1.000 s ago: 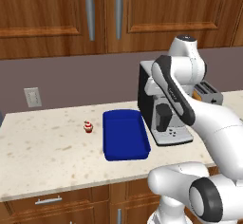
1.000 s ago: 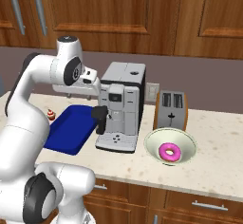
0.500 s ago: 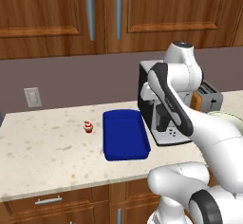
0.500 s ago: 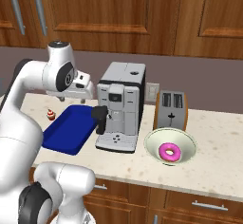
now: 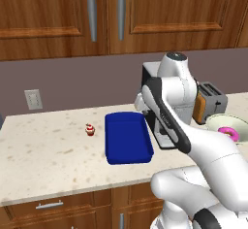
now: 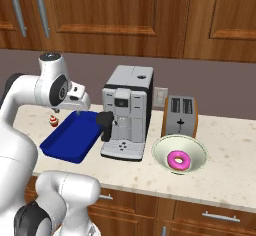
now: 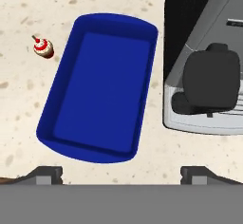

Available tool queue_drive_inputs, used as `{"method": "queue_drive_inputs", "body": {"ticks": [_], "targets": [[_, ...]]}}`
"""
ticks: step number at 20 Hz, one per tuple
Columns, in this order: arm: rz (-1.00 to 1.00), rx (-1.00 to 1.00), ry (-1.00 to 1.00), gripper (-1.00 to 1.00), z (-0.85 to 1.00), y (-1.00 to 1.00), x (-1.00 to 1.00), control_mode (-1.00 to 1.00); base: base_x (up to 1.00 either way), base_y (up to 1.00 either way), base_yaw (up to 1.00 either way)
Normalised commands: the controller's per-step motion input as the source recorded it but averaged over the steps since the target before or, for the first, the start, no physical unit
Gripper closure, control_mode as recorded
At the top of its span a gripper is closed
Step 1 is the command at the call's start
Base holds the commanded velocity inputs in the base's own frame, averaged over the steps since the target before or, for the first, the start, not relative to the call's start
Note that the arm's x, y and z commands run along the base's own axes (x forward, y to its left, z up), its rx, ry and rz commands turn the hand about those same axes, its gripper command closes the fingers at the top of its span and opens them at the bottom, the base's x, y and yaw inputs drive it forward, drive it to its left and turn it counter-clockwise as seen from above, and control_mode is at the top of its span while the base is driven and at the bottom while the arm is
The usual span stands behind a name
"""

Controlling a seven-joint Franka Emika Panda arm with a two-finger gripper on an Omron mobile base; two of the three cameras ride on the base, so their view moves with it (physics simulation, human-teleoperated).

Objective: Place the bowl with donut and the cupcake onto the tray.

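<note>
The deep-blue tray (image 7: 104, 85) lies bare on the counter, directly below my gripper (image 7: 121, 174), which is open with nothing between its fingertips (image 7: 45, 173). The small red-and-white cupcake (image 7: 42, 47) stands on the counter just off the tray's far left corner, also seen as the cupcake (image 5: 89, 130) left of the tray (image 5: 127, 138). The pale bowl (image 6: 165, 147) holds the pink donut (image 6: 178, 160) and sits on the counter to the right of the coffee machine, far from the tray (image 6: 70, 139). My hand hovers above the tray's near end.
A silver and black coffee machine (image 6: 125, 112) stands right beside the tray's right edge, between tray and bowl. A toaster (image 6: 181, 116) sits behind the bowl. Wooden cabinets hang above. A wall outlet (image 5: 33, 98) is at the far left.
The arm has swung left and a little down, carrying the hand from beside the coffee machine to over the tray. Bowl, donut, cupcake and tray have stayed put.
</note>
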Motion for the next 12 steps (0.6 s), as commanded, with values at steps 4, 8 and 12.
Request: {"method": "queue_drive_inputs", "body": {"ticks": [4,8,12], "targets": [[0.0,0.0,0.0,-1.0,-0.22,0.36,0.0,-1.0,0.0,0.0,0.0],[0.0,0.0,0.0,-1.0,-0.16,0.38,0.0,-1.0,0.0,0.0,0.0],[0.0,0.0,0.0,-1.0,-0.15,0.41,0.04,-1.0,0.0,0.0,0.0]]}}
